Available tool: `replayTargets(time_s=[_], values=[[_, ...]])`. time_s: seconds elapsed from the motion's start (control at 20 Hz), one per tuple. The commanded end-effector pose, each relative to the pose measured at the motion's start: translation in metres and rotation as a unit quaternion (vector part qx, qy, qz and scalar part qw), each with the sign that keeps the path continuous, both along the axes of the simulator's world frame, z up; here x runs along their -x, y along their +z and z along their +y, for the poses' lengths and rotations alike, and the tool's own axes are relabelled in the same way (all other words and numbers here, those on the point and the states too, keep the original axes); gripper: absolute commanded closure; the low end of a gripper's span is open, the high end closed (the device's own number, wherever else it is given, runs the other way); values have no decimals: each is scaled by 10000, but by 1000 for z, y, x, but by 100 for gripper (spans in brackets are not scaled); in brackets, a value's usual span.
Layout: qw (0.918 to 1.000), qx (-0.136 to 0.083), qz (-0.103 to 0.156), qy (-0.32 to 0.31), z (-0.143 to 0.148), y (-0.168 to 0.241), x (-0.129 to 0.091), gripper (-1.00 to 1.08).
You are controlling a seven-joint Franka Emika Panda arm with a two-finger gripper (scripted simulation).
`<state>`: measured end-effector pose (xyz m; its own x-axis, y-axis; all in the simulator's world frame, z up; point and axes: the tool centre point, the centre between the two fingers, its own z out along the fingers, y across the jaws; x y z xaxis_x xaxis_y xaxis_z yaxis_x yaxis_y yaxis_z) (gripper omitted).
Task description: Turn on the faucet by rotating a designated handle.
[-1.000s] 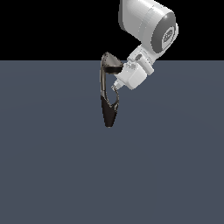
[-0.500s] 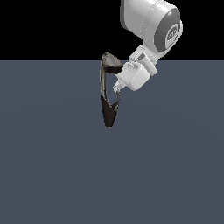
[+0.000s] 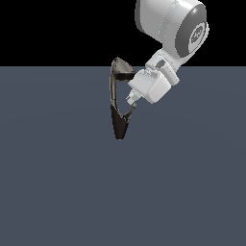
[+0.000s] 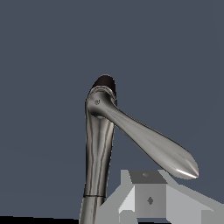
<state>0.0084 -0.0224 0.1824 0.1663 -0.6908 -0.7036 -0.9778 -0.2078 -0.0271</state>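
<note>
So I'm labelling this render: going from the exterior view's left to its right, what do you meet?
Bare grey floor → the faucet → the handle → the gripper → the white arm → more floor.

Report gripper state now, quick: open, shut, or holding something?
Gripper: cannot be told. Fingers sit by the handle of the faucet; no clear grasp visible.

My arm (image 3: 170,29) is reaching in from the upper part of the exterior view's right, angling down toward its left. My gripper (image 3: 133,102) is pointing down-left, fingertips close together. I'm not able to tell whether the jaws are closed. In the wrist view only one grey finger (image 4: 148,199) is showing.
</note>
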Motion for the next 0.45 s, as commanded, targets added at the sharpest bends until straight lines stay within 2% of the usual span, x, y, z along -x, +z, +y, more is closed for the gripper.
replayTargets(time_s=[0.0, 0.4], values=[[10000, 5, 33, -20, -10, -10, 5, 108], [9999, 2, 123, -49, -48, -45, 22, 108]])
